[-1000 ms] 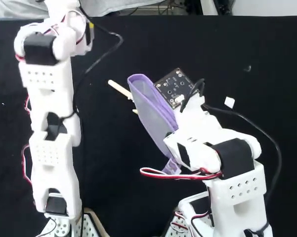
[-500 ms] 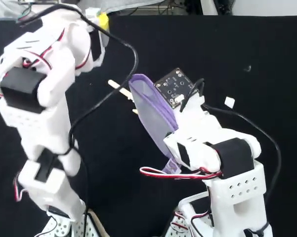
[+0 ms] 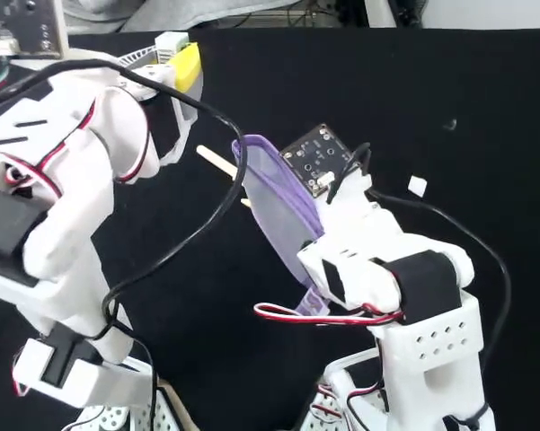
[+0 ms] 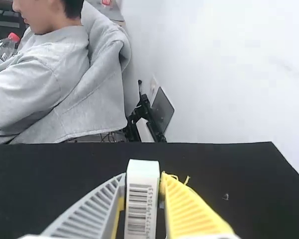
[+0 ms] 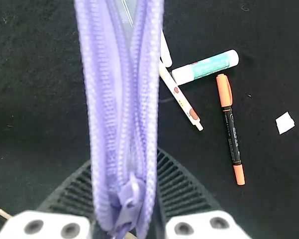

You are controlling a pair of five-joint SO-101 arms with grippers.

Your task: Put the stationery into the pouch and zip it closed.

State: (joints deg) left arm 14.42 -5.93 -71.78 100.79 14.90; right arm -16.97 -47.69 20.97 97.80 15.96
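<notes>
The purple pouch [image 3: 274, 202] is held lifted off the black table [image 3: 449, 81] at a tilt. Its slider end is clamped between the fingers of the right end effector [image 5: 124, 159]. In the right wrist view the two rows of zipper teeth are seen parted along most of the pouch's length. The zipper slider [image 5: 129, 196] sits at the end of the pouch nearest that end effector.

On the table beside the pouch a white pen [image 5: 179, 97], a glue stick [image 5: 205, 66] and an orange marker [image 5: 230, 128] are laid. The pen is partly hidden by the pouch, and the glue stick lies close against the pen. The marker lies a little farther from the pouch. A scrap of white paper [image 5: 284, 122] is seen well beyond the marker.

A pale stick [image 3: 217, 162] lies on the table on the pouch's other side, with one end hidden behind it.

The left end effector [image 3: 175, 56] is raised well apart from the pouch. Its grey and yellow fingers are pressed together on a small white block [image 4: 142, 209] that carries a barcode.
</notes>
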